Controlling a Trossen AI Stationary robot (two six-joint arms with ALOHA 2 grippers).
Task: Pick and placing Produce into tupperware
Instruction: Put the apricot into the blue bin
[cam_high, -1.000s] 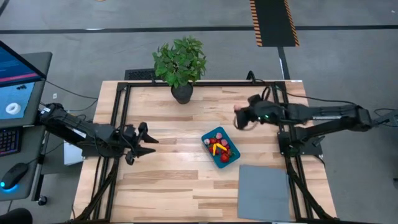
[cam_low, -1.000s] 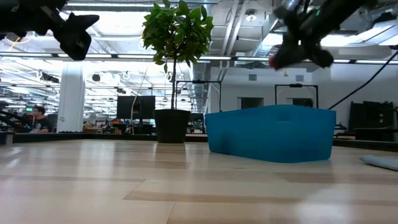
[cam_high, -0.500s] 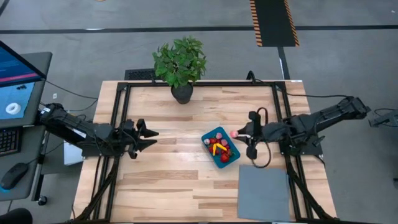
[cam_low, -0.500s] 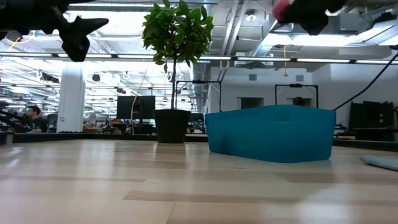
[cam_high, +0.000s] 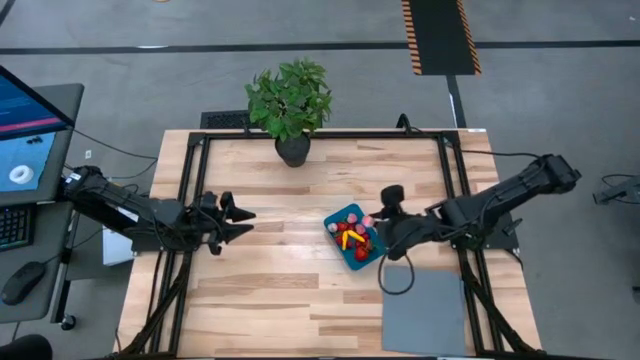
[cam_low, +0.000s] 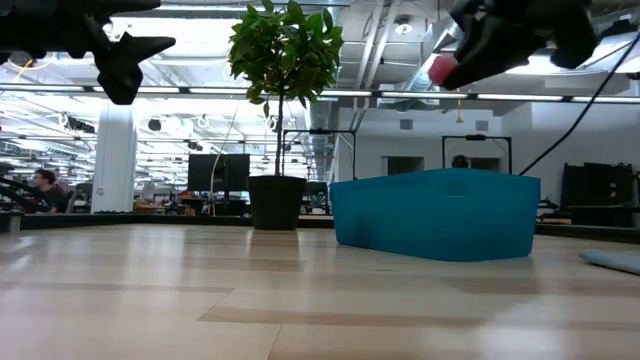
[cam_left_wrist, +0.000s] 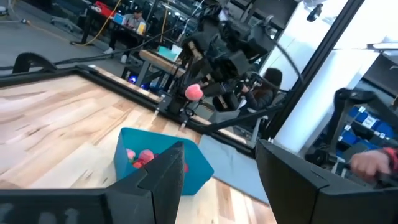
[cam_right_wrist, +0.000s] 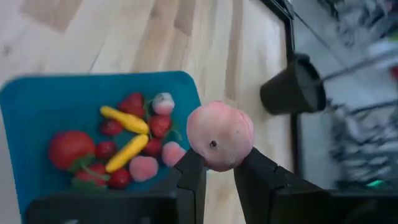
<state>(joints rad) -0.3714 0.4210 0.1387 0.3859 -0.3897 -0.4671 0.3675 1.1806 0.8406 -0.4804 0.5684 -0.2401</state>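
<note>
The teal-blue tub (cam_high: 340, 222) sits at the table's middle, slightly right, with several red, pink and yellow produce pieces (cam_right_wrist: 127, 144) lying in it. My right gripper (cam_high: 373, 224) hovers above the tub's right rim, shut on a round pink fruit piece (cam_right_wrist: 219, 135); the low view shows this piece (cam_low: 440, 68) well above the tub (cam_low: 435, 213). My left gripper (cam_high: 240, 222) hangs open above the table left of the tub, touching nothing. The left wrist view looks past my left gripper (cam_left_wrist: 217, 174) to the tub (cam_left_wrist: 155, 168) and the held pink piece (cam_left_wrist: 194, 92). My right gripper pinches the round pink fruit piece by its lower sides (cam_right_wrist: 211, 163) between the two fingertips (cam_right_wrist: 191, 169). The piece stands out beyond the finger ends. It is lifted clear, above the tub's right rim (cam_right_wrist: 186, 84).
A potted green plant (cam_high: 290, 100) stands at the table's far edge, its black pot (cam_right_wrist: 292, 90) beyond the tub. A flat grey mat (cam_high: 425, 305) lies at the near right corner. Bare wood (cam_high: 280, 290) stretches left of and nearer than the tub.
My right gripper has carried the pink piece from the far right part of the table nearer, to above the tub's right rim, turning as the arm swung. In the low view it rose, then came down a little. The left arm barely shifted.
</note>
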